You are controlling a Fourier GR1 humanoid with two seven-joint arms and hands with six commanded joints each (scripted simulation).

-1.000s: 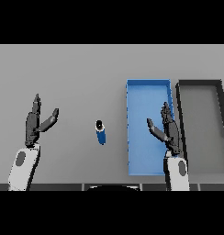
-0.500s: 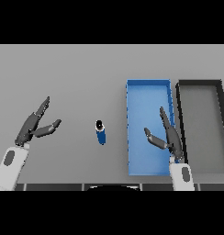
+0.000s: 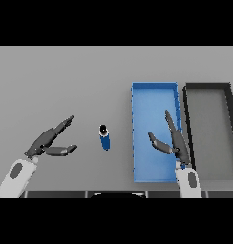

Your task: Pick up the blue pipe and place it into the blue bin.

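Note:
A short blue pipe [image 3: 105,138] with a dark open end lies on the grey table, between my two hands. The blue bin [image 3: 137,95] stands to its right, nothing inside it. My left hand [image 3: 47,141] hovers open to the left of the pipe, fingers straight and pointing toward it, a gap of table between them. My right hand [image 3: 174,141] is open over the blue bin's right half, fingers pointing away from me and thumb spread to the left.
A black bin [image 3: 187,95] stands directly to the right of the blue bin, a narrow strip of table between them. Grey table stretches behind and to the left of the pipe.
My left hand has dropped and tilted, its fingers now pointing right toward the pipe. The right hand has sunk a little and tilted over the bin. The pipe has not moved.

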